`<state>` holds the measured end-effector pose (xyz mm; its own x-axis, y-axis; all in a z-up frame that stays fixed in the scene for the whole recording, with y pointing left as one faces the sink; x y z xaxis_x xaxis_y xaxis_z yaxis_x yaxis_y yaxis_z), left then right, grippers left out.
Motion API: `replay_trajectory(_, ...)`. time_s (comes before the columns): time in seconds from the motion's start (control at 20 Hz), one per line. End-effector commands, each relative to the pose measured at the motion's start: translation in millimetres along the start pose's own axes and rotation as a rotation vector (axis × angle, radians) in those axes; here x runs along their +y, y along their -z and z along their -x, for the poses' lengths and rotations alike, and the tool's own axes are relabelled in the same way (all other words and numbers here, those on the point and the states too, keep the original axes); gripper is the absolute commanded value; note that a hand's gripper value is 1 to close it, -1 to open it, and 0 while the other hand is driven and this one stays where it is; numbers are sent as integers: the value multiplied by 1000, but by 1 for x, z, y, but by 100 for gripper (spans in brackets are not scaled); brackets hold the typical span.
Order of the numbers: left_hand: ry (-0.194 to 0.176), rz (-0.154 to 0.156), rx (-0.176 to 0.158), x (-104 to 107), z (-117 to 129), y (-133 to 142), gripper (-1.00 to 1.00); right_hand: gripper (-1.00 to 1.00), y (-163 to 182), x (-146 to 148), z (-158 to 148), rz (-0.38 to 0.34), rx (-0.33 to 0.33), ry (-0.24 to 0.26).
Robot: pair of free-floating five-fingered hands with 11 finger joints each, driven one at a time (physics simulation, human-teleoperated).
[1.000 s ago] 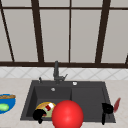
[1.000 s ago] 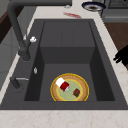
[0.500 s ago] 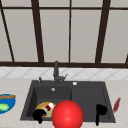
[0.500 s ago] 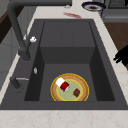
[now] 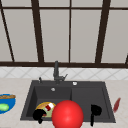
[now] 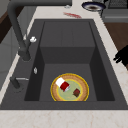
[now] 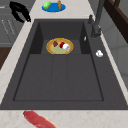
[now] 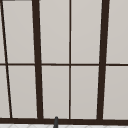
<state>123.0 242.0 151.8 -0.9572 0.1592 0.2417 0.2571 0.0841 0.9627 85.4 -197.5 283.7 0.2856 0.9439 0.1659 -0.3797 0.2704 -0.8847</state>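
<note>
While the left hand [image 5: 39,115] hovers with curled, empty fingers at the sink's [image 5: 30,100] front edge beside the yellow plate [image 5: 43,106], the right hand [image 5: 95,110] hangs likewise curled.

Across the earlier pictures and now only the right hand has visibly moved, toward the left one: the left hand [image 5: 39,115] hangs by the yellow plate [image 5: 44,107] and the right hand [image 5: 95,111] over the sink's [image 5: 105,100] front edge.
</note>
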Motion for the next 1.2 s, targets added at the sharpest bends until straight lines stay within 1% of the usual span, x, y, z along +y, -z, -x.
replay_trajectory(0.0,0,0,0,1,2,0,-100,0,0,0,0,0,0,0)
replay_trajectory(0.05,-5,-11,8,2,6,0,-100,0,0,0,-1,4,-4,-9)
replay_trajectory(0.1,-9,-10,7,2,9,0,-100,0,0,0,-1,7,-4,-7)
replay_trajectory(0.2,-28,-5,8,5,20,1,-100,0,0,0,-2,11,-4,-1)
replay_trajectory(0.35,-42,10,18,8,35,6,-100,0,0,0,-2,15,-3,3)
replay_trajectory(0.45,-66,20,25,12,49,8,-100,0,0,0,-2,16,-3,5)
replay_trajectory(0.6,-76,15,30,12,65,13,-100,0,0,0,-2,18,-2,8)
replay_trajectory(0.7,-86,21,28,12,74,18,-100,0,0,0,-2,19,-2,9)
replay_trajectory(0.9,-95,19,37,12,89,27,-100,0,0,0,-2,20,-2,11)
replay_trajectory(1.0,-96,23,34,15,100,30,-100,0,0,0,-2,20,-2,11)
replay_trajectory(1.05,-91,29,32,17,107,31,-100,0,0,0,-2,21,-2,11)
replay_trajectory(1.15,-82,25,37,20,121,33,-100,0,0,0,-2,21,-1,12)
